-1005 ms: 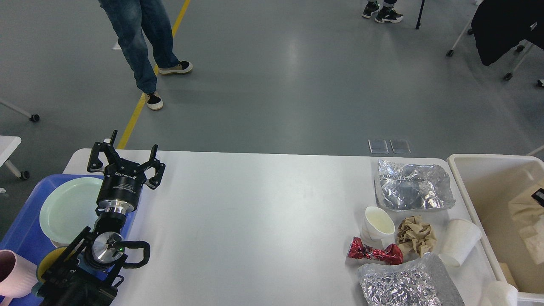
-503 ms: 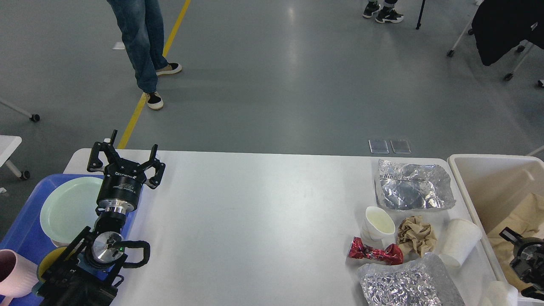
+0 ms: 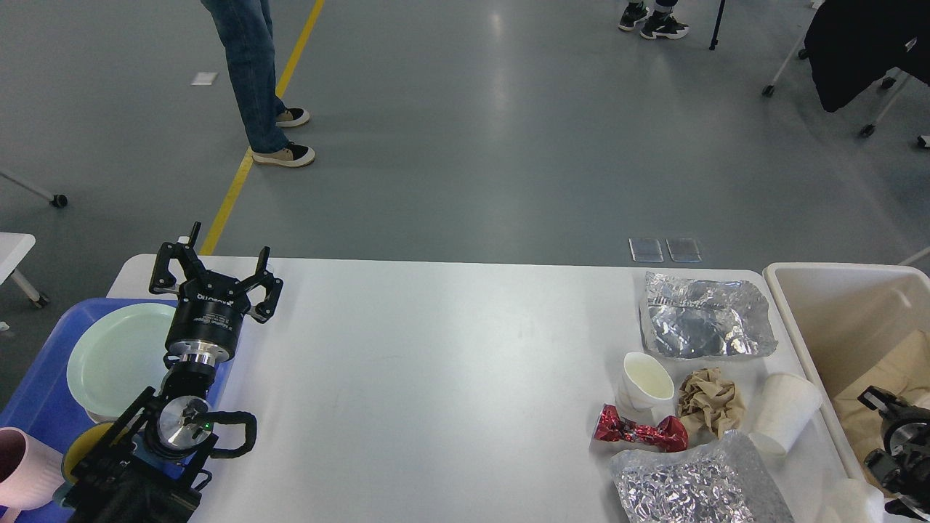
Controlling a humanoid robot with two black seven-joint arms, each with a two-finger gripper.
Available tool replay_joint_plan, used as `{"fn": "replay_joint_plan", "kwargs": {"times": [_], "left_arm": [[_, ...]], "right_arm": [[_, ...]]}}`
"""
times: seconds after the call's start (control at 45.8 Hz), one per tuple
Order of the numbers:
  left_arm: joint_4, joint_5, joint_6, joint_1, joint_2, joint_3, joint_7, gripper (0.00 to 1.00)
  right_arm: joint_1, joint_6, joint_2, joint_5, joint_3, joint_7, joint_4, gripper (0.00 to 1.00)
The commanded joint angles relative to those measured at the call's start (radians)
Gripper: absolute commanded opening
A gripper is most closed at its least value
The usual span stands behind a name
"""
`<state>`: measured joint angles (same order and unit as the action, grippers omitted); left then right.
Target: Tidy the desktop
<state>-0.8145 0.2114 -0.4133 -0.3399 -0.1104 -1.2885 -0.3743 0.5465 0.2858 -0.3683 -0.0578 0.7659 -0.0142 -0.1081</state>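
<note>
The white desktop (image 3: 436, 378) carries litter at its right end: a flat silver foil bag (image 3: 705, 316), a crumpled foil bag (image 3: 690, 487), two white paper cups (image 3: 647, 381) (image 3: 786, 412), a brown paper wad (image 3: 710, 403) and a red wrapper (image 3: 641, 432). My left gripper (image 3: 216, 267) hovers open and empty over the desktop's far left corner, far from the litter. My right gripper (image 3: 875, 403) sits low inside the cream bin (image 3: 799, 290), over brown paper (image 3: 890, 370); its fingers are dark and cut off by the frame edge.
A blue tray (image 3: 43, 385) at the left holds a pale green plate (image 3: 116, 356), a pink cup (image 3: 22, 465) and a yellow item (image 3: 83, 443). A person's legs (image 3: 251, 80) stand on the floor beyond the table. A white object (image 3: 854, 501) lies at the bottom right.
My right gripper has come into view inside the cream bin and the brown paper there has shifted. The person beyond the table stands in about the same place. The left arm has not moved.
</note>
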Motion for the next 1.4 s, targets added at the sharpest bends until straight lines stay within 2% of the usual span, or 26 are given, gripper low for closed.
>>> {"fn": "replay_joint_plan", "kwargs": {"times": [0.0, 0.24, 0.35, 0.415, 0.546, 0.656, 0.765, 0.918, 1.049, 1.115, 1.202, 1.289, 1.377], "left_arm": [[0.0, 0.0, 0.001, 0.001, 0.0, 0.0, 0.0, 0.96], [0.0, -0.001, 0.001, 0.001, 0.0, 0.0, 0.0, 0.96], [0.0, -0.001, -0.001, -0.001, 0.0, 0.0, 0.0, 0.96], [0.0, 0.0, 0.001, -0.001, 0.0, 0.0, 0.0, 0.96], [0.0, -0.001, -0.001, -0.001, 0.0, 0.0, 0.0, 0.96], [0.0, 0.0, -0.001, -0.001, 0.0, 0.0, 0.0, 0.96], [0.0, 0.0, -0.001, -0.001, 0.0, 0.0, 0.0, 0.96], [0.0, -0.001, -0.001, 0.001, 0.0, 0.0, 0.0, 0.96], [0.0, 0.0, -0.001, 0.001, 0.0, 0.0, 0.0, 0.96], [0.0, -0.001, -0.001, 0.001, 0.0, 0.0, 0.0, 0.96], [0.0, 0.0, -0.001, 0.001, 0.0, 0.0, 0.0, 0.97], [0.0, -0.001, 0.001, 0.001, 0.0, 0.0, 0.0, 0.96], [0.0, -0.001, 0.001, 0.001, 0.0, 0.0, 0.0, 0.96]], "right_arm": [[0.001, 0.015, -0.001, 0.001, 0.0, 0.0, -0.005, 1.0], [0.016, 0.004, -0.004, 0.003, 0.0, 0.002, -0.031, 1.0], [0.121, -0.04, -0.038, 0.004, 0.01, 0.0, -0.134, 1.0], [0.193, -0.086, -0.113, 0.006, 0.015, -0.003, -0.232, 1.0], [0.375, -0.229, -0.222, 0.022, 0.044, -0.024, -0.418, 1.0], [0.551, -0.374, -0.25, 0.027, 0.185, -0.046, -0.519, 1.0], [0.777, -0.52, -0.251, 0.026, 0.332, -0.047, -0.646, 1.0], [1.099, -0.784, -0.183, 0.022, 0.506, -0.047, -0.829, 1.0], [1.317, -1.046, -0.052, 0.018, 0.581, -0.047, -0.886, 1.0], [1.411, -1.135, -0.023, 0.018, 0.586, -0.047, -0.936, 1.0], [1.541, -1.2, 0.015, 0.022, 0.587, -0.049, -1.044, 1.0], [1.703, -1.199, 0.023, 0.027, 0.593, -0.058, -1.211, 1.0], [1.849, -1.199, 0.023, 0.027, 0.593, -0.087, -1.352, 1.0]]}}
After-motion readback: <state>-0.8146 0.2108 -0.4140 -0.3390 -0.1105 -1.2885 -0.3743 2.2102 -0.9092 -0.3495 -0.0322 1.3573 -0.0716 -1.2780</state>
